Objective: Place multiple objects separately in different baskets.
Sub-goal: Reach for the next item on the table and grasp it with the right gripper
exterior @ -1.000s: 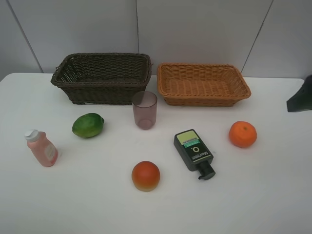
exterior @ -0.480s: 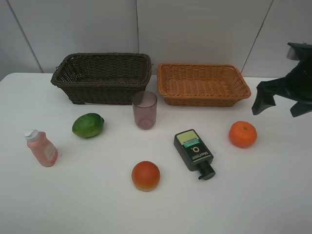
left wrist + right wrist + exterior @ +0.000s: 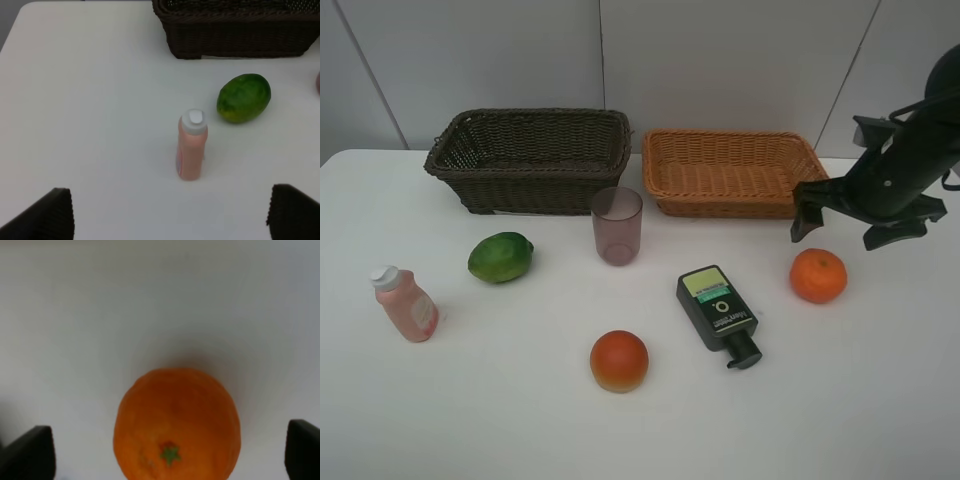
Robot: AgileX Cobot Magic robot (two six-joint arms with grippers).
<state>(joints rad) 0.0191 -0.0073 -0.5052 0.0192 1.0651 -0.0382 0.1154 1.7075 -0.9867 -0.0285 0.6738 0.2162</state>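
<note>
The orange tangerine (image 3: 818,275) lies right of centre; my right gripper (image 3: 840,232) hangs open just above and behind it, and the right wrist view shows the tangerine (image 3: 176,424) between the fingertips. The green lime (image 3: 501,257), pink white-capped bottle (image 3: 406,304), mauve cup (image 3: 617,225), red-yellow apple (image 3: 619,360) and dark flat bottle with green label (image 3: 719,313) stand loose on the table. The dark brown basket (image 3: 530,158) and tan basket (image 3: 735,172) stand at the back. The left wrist view shows the pink bottle (image 3: 192,144) and lime (image 3: 244,98) beyond my open left gripper (image 3: 170,212), unseen in the exterior view.
The white table (image 3: 470,400) ends at a pale wall behind the baskets. The dark basket's wall (image 3: 235,35) shows in the left wrist view.
My right arm has come in from the right edge and moved left and down to hover over the tangerine. No object has moved.
</note>
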